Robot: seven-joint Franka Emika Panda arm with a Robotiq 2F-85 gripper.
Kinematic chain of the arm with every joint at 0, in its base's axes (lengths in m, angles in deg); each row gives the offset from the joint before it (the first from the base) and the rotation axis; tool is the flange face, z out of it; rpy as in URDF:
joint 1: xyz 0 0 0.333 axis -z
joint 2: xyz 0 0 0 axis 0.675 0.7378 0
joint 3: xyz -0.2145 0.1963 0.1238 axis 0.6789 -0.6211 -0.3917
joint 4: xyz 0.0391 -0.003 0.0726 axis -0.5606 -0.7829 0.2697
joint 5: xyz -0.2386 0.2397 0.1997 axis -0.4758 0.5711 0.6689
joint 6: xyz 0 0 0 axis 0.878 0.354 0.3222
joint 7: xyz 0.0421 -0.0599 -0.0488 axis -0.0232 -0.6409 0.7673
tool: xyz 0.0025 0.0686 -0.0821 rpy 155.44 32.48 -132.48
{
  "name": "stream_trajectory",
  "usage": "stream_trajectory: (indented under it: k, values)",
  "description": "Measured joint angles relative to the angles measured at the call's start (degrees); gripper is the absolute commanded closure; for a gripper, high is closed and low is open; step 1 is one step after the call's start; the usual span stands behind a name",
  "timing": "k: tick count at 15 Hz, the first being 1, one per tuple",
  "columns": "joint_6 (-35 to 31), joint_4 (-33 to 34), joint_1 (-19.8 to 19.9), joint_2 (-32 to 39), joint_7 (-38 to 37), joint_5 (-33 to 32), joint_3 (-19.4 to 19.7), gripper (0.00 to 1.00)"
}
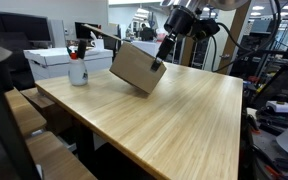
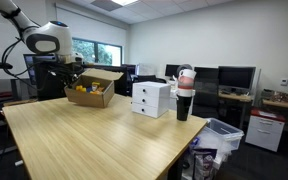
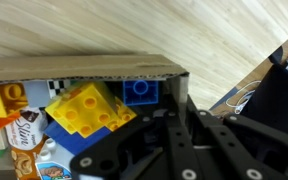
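Observation:
A brown cardboard box (image 1: pixel 137 68) sits tilted on the wooden table (image 1: pixel 189 125), one side raised. My gripper (image 1: pixel 161 61) is shut on its upper wall. In one exterior view the box (image 2: pixel 96 97) is open at the top, with yellow items inside, and the gripper (image 2: pixel 73 76) is at its edge. In the wrist view the gripper (image 3: pixel 170 118) straddles the box wall (image 3: pixel 84 68). A yellow brick (image 3: pixel 84 110), a blue brick (image 3: pixel 137 90) and printed packets lie inside.
A black cup (image 1: pixel 78 70) with white and red items stands near the table edge and also shows in an exterior view (image 2: pixel 184 100). A white box (image 2: pixel 151 98) stands beside it. A bin (image 2: pixel 216 140) is on the floor. Desks with monitors stand behind.

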State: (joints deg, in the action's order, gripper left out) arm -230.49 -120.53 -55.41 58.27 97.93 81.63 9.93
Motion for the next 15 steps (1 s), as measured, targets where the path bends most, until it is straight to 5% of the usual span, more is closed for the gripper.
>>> stream_trajectory:
  k: [15]
  values:
    - [-16.4, -4.2, -3.6, 1.0, 0.0, 10.1, -0.1, 0.96]
